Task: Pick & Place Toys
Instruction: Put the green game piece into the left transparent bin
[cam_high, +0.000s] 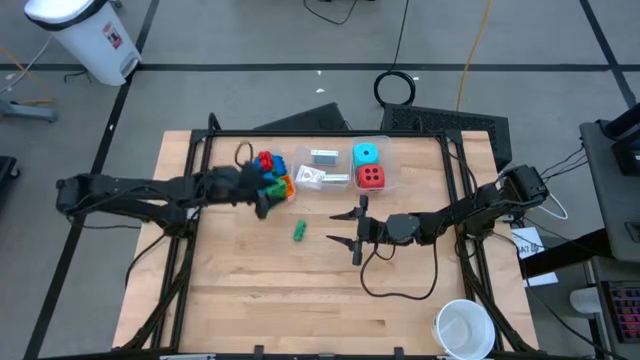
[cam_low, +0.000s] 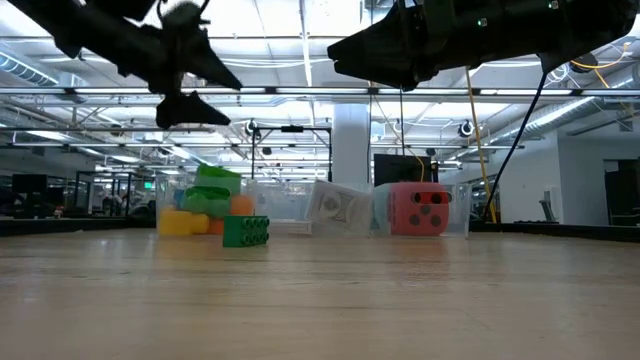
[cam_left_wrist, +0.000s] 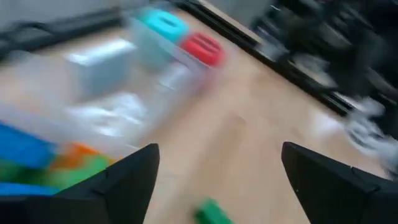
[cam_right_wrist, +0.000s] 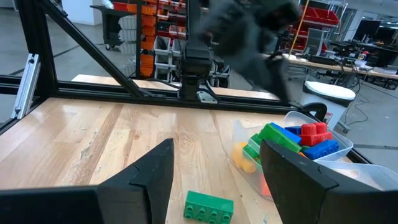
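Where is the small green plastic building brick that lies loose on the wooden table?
In the high view, the small green plastic building brick lies on the bare wooden table near the middle, just in front of the clear bin of bricks, left of the right gripper.

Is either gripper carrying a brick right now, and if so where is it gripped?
Nothing is held. The left gripper is open and empty above the bin of bricks; the right gripper is open over the bare table, with the loose green brick lying free.

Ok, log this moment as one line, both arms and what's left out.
left gripper: open, empty, over brick bin | right gripper: open, empty, above table right of green brick | green brick: loose on table, outside bins
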